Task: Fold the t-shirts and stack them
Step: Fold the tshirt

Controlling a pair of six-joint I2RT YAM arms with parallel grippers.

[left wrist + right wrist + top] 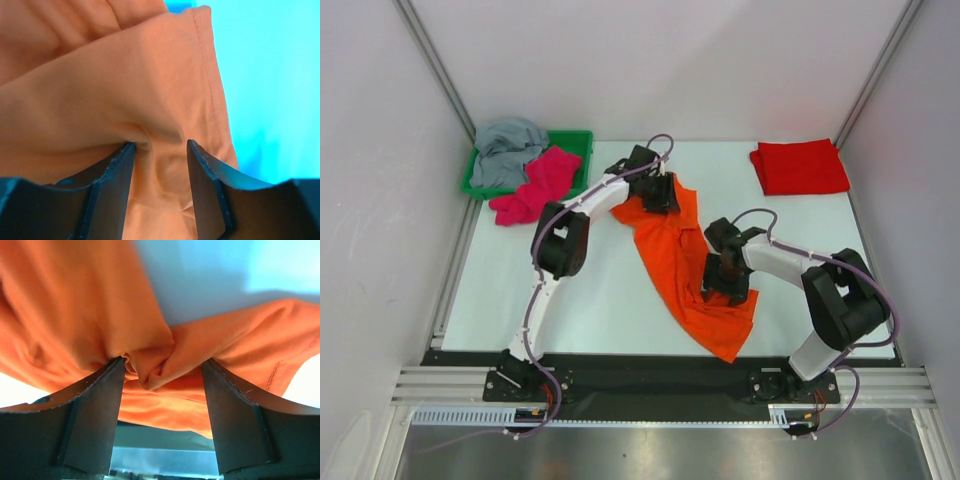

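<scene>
My left gripper [660, 195] sits past the middle of the table [590, 290], toward 12 o'clock, and my right gripper [728, 285] sits nearer my bases, toward 4 o'clock. The orange t-shirt [672, 262] stretches between them as a rumpled diagonal band, running from 11 o'clock down to a loose corner at 5 o'clock close to the table's near edge.

In my left wrist view the left gripper [160, 147] has its jaws about half open, with a fold of the orange t-shirt [125, 90] lying between them. A stitched hem runs down the cloth's 3 o'clock side, and bare table [270, 75] shows beyond it.

In my right wrist view the right gripper [162, 372] keeps a wider gap, with a bunched knot of the orange t-shirt [75, 305], which lies near the left jaw. More cloth drapes away at 9 and 3 o'clock.

The red t-shirt [800, 167] lies folded flat at the far corner, 2 o'clock, well apart from both grippers. At 10 o'clock the green tray [578, 138] holds the crumpled grey t-shirt [508, 148]. The pink t-shirt [535, 187] spills over the tray's near rim onto the table, touching the grey one
</scene>
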